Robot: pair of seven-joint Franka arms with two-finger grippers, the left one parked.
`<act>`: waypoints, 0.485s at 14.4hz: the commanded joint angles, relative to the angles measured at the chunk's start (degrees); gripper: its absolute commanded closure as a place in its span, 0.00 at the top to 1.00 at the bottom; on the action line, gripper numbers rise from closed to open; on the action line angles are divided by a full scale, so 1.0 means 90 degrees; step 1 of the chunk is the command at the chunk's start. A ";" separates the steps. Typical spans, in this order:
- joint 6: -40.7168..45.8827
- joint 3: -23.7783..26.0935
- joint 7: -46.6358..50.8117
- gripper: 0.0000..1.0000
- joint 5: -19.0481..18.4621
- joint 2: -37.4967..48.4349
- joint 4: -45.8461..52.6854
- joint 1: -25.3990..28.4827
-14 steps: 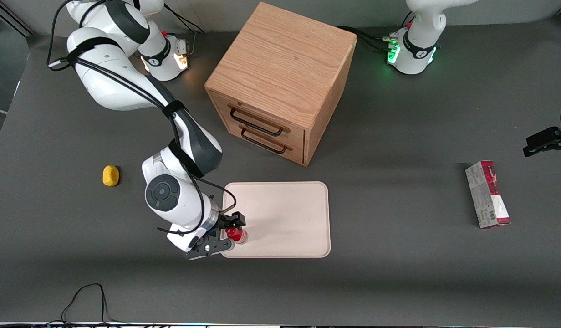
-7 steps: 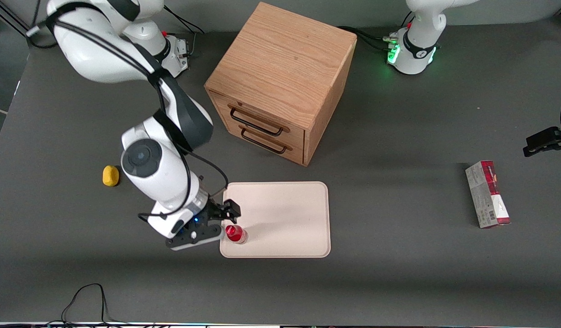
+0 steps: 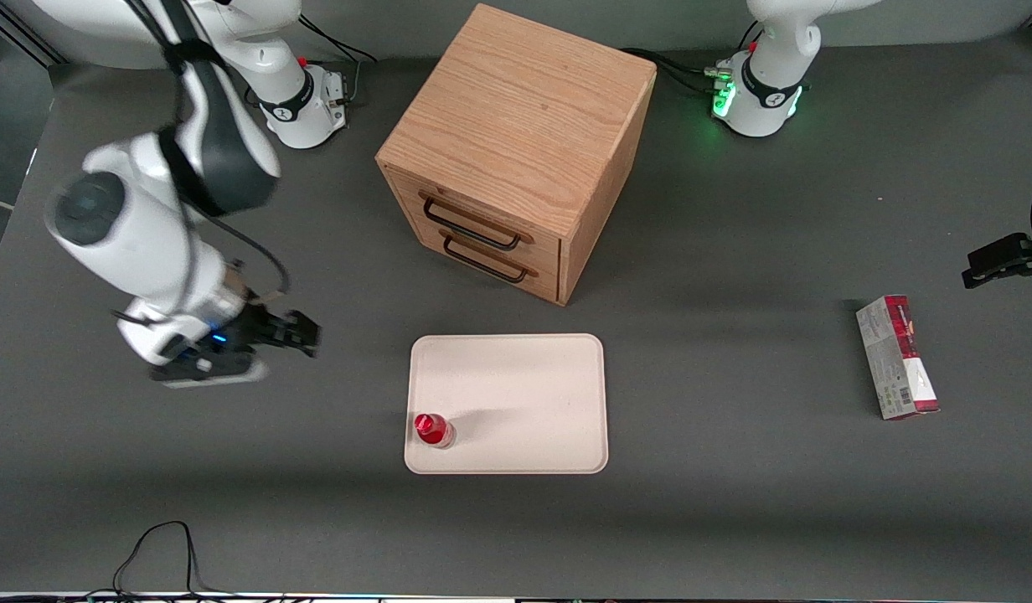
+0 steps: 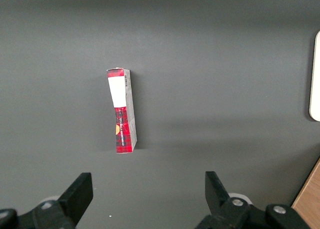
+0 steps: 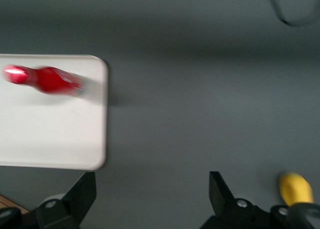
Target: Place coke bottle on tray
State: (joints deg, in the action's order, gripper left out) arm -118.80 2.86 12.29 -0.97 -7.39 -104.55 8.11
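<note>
The coke bottle [image 3: 433, 430], small and red with a red cap, stands upright on the pale tray [image 3: 524, 394], in the tray corner nearest the front camera on the working arm's side. My right gripper [image 3: 308, 335] hangs over bare table toward the working arm's end, well apart from the tray and bottle. It is open with nothing between its fingers. In the right wrist view the gripper [image 5: 152, 189] is over grey table, and the coke bottle [image 5: 50, 80] shows on the tray [image 5: 50, 134] near its rounded corner.
A wooden drawer cabinet [image 3: 516, 142] stands farther from the front camera than the tray. A red-and-grey carton [image 3: 897, 356] lies toward the parked arm's end. A small yellow lump [image 5: 295, 188] lies close to my gripper. A black cable [image 3: 160, 544] loops near the table's front edge.
My gripper has let go of the coke bottle, risen and swung away from the tray toward the working arm's end. The bottle stays standing on the tray.
</note>
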 commanded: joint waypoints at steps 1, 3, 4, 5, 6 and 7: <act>-0.0267 -0.0385 -0.0280 1.00 0.0186 0.1560 -0.1768 0.0056; 0.0217 -0.0561 -0.0827 1.00 0.0176 0.2021 -0.1918 0.0056; 0.0559 -0.0669 -0.0877 1.00 0.0166 0.2196 -0.1850 0.0056; 0.0872 -0.0689 -0.0868 1.00 0.0127 0.2353 -0.1763 0.0056; 0.1194 -0.0689 -0.0878 1.00 -0.0037 0.2393 -0.1549 0.0056; 0.1555 -0.0699 -0.0887 1.00 -0.0203 0.2345 -0.1247 0.0046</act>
State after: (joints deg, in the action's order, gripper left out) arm -109.39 -2.71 5.79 -1.20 12.85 -118.76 7.93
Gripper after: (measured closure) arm 0.000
